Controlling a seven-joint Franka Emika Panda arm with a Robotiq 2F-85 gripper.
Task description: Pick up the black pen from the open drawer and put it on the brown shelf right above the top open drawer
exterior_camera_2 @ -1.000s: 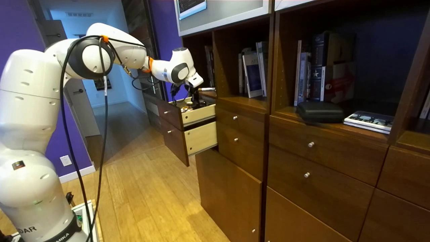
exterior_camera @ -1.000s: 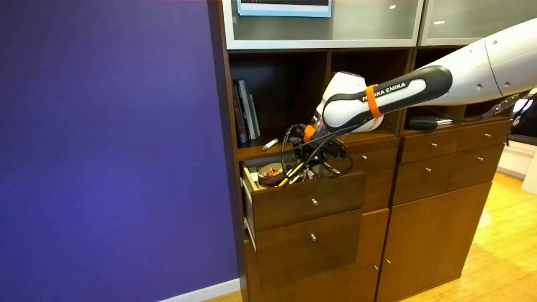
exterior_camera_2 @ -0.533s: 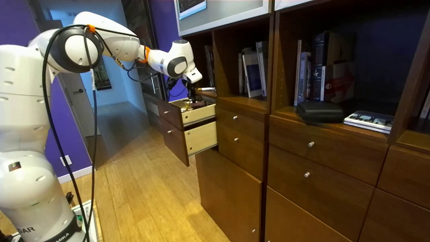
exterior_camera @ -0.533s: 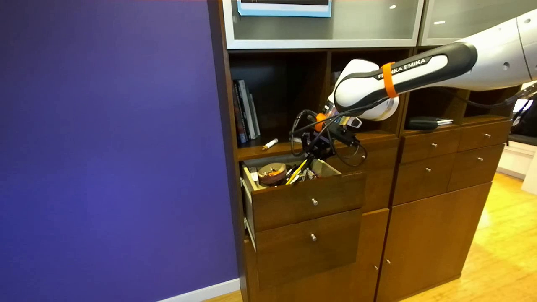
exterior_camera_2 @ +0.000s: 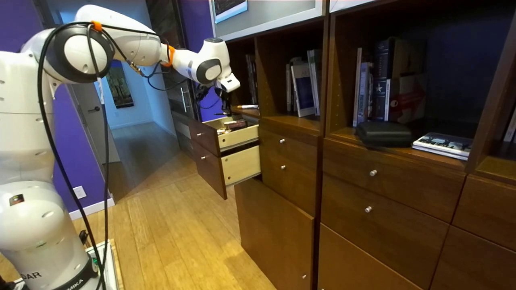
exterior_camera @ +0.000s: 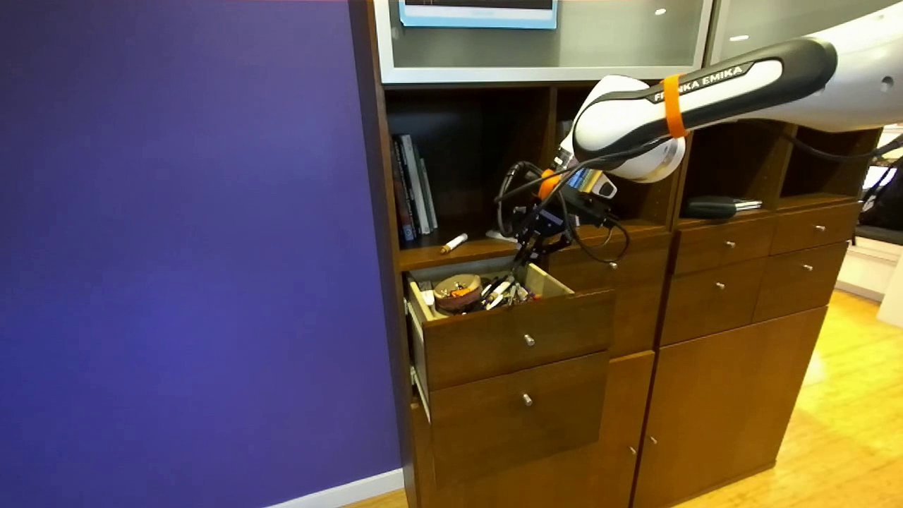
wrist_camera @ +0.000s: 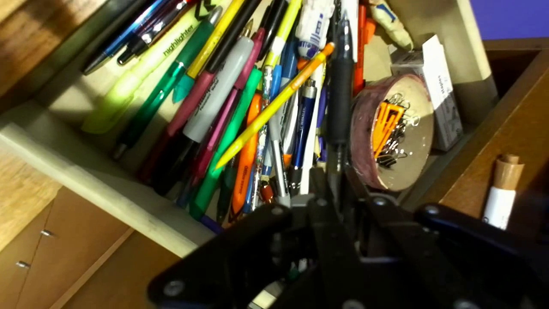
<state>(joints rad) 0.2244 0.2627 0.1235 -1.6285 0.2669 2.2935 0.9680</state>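
The black pen (wrist_camera: 340, 98) is held between the fingertips of my gripper (wrist_camera: 337, 182) in the wrist view; its far end points away from the gripper. The gripper is shut on it. In an exterior view my gripper (exterior_camera: 520, 262) is over the back of the open drawer (exterior_camera: 487, 353). In an exterior view the pen (exterior_camera_2: 220, 114) shows as a small dark bar above the drawer (exterior_camera_2: 242, 137). The brown shelf (exterior_camera: 430, 257) lies directly above and behind the drawer. A corner of the shelf (wrist_camera: 467, 176) shows at the right in the wrist view.
A marker with a brown end (exterior_camera: 453, 243) lies on the shelf. Books (exterior_camera: 415, 187) stand at its left side. The drawer holds many pens, a yellow pencil (wrist_camera: 274, 107), a round bowl of clips (wrist_camera: 364, 128) and a staples box (wrist_camera: 444, 94). A lower drawer (exterior_camera: 487, 423) is also open.
My gripper has risen out of the drawer with the black pen, and the arm has moved up and back. The yellow pencil in the drawer has shifted.
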